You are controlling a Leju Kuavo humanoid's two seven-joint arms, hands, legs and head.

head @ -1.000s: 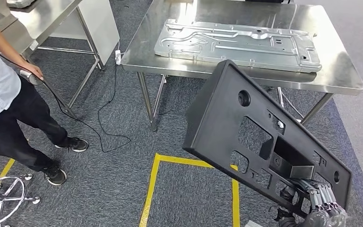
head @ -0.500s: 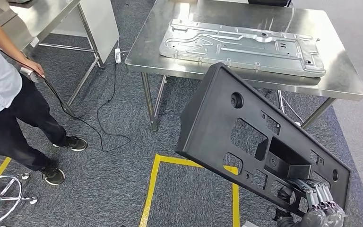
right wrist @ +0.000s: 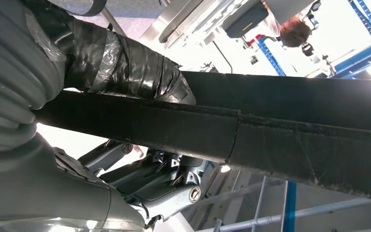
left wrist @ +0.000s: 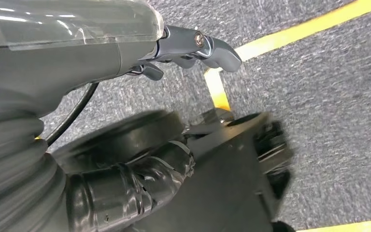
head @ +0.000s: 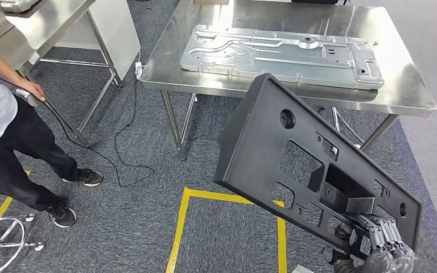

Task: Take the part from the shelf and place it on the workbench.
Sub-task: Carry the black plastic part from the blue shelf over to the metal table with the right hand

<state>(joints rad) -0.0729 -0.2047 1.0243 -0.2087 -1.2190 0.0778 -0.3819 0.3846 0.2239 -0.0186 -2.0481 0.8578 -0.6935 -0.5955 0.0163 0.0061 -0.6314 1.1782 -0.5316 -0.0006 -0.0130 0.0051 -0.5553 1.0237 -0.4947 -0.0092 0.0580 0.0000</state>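
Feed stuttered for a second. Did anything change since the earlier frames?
Mostly the camera shifted: the whole scene slid slightly, so workbench and metal plate have not themselves moved. The right hand still grips the black part by its lower corner, tilted as before. The person stays put.

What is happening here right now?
The robot's right hand grips a large black panel by its lower edge and holds it tilted above the carpet, in front of a steel workbench. A grey metal plate already lies on the bench. The left hand holds nothing. A person stands to the left.
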